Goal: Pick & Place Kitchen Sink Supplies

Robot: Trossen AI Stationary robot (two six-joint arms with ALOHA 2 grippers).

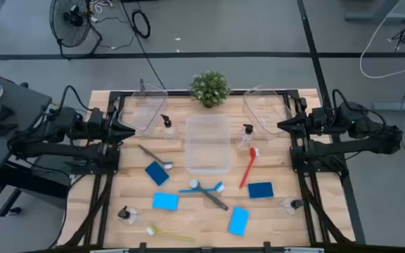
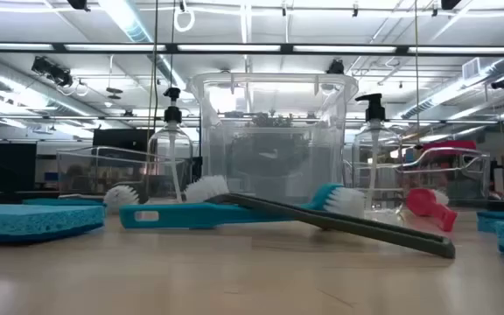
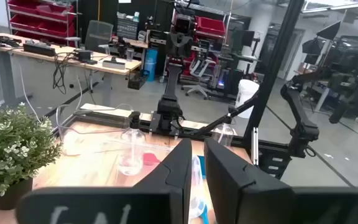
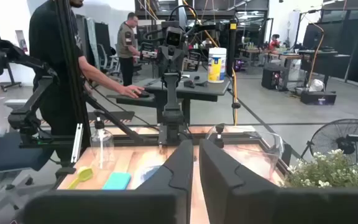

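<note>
Both grippers hover above the table and hold nothing. My left gripper [image 1: 131, 131] [image 3: 197, 165] is at the left edge and my right gripper [image 1: 281, 126] [image 4: 196, 158] at the right edge; both point inward the left slightly open, the right shut. Several blue sponges [image 1: 157, 173] [image 1: 165, 201] [image 1: 260, 190] lie flat on the near half. A red brush [image 1: 249, 167], a teal brush [image 1: 202, 187] [image 2: 234, 214], a dark grey brush [image 1: 213, 198] crossing it, a grey brush [image 1: 155, 156] and a yellow-green brush [image 1: 169, 233] lie on the wood. Clear pump bottles [image 1: 166, 126] [image 1: 247, 135] [image 1: 125, 214] stand upright.
A clear bin [image 1: 207, 144] [image 2: 274, 140] stands mid-table, with two more clear bins [image 1: 148, 109] [image 1: 266, 109] at the far corners. A potted plant [image 1: 209, 88] sits at the far edge. In the right wrist view, people [image 4: 61, 62] stand beyond the table.
</note>
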